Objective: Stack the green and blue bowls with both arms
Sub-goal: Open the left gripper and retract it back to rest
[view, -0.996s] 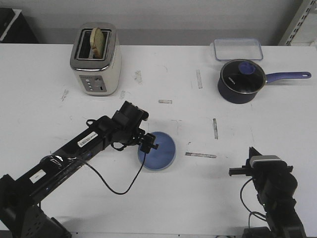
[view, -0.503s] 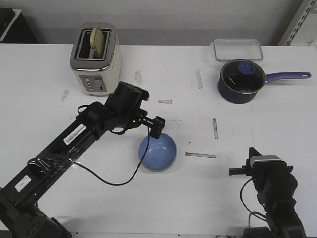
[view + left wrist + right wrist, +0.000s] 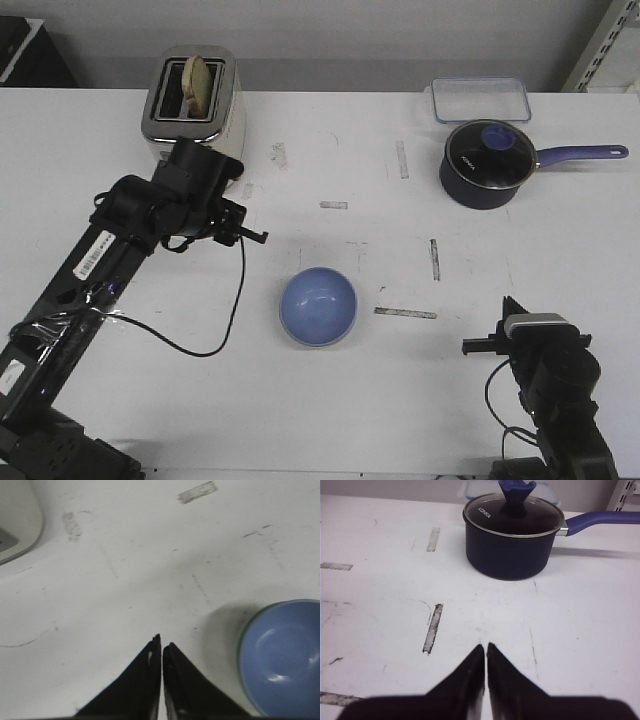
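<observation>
The blue bowl (image 3: 318, 306) sits upright on the white table (image 3: 330, 400), right around the middle of the front view, and nothing is touching it. In the left wrist view a thin green edge (image 3: 239, 652) peeks out along the blue bowl's rim, so the green bowl looks nested underneath it, though only that sliver shows. The left arm (image 3: 110, 255) reaches in from the near left corner, and the left gripper (image 3: 255, 236) hangs over bare table, well apart from the bowl and just in front of the toaster (image 3: 194, 118). Its two black fingers (image 3: 145, 680) are pressed tip to tip with nothing between them: clenched and empty. The toaster stands at the far left with a slice of bread (image 3: 198, 83) poking up out of one slot.

Over on the other side, the right arm (image 3: 555, 400) sits low at the near right edge of the table. The right gripper (image 3: 485, 655) is likewise pinched closed on nothing, its tips meeting over bare tabletop, pointed toward the dark navy saucepan (image 3: 485, 165). That pan stands at the far right with its glass lid on and its long blue handle (image 3: 580, 154) pointing right. Just behind it lies a clear plastic container (image 3: 480, 98). Short strips of tape (image 3: 405, 313) are scattered on the table surface between the bowl and the pan
</observation>
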